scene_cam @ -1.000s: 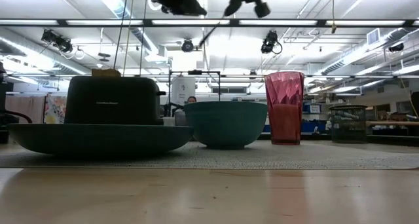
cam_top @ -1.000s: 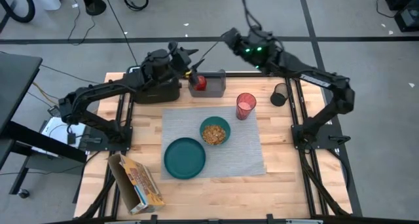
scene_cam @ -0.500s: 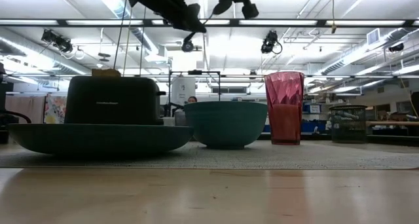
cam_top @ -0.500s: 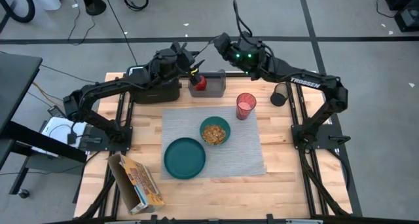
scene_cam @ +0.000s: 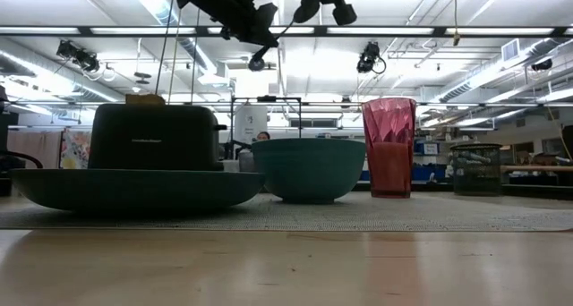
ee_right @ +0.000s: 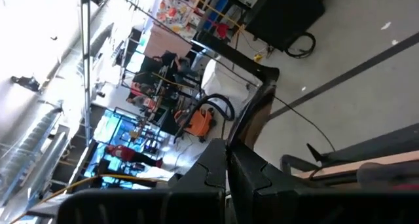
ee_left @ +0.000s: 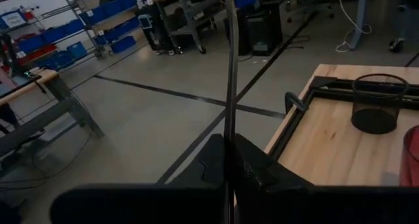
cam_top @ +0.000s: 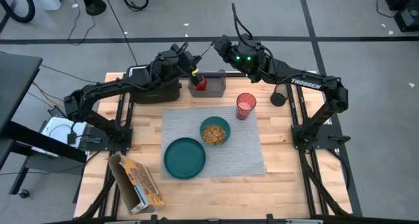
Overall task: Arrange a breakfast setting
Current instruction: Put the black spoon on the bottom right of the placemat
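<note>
My left gripper raised over table's back edge, above grey bin, fingers pinching upright spoon. My right gripper also raised at back, fingers pressed together on same spoon. Plate, bowl, cup on placemat

You have a grey ribbed placemat under a teal plate and a teal bowl (its filling is golden brown). The cup is translucent red, the fruit red, the toaster black, the table pale wood.
</note>
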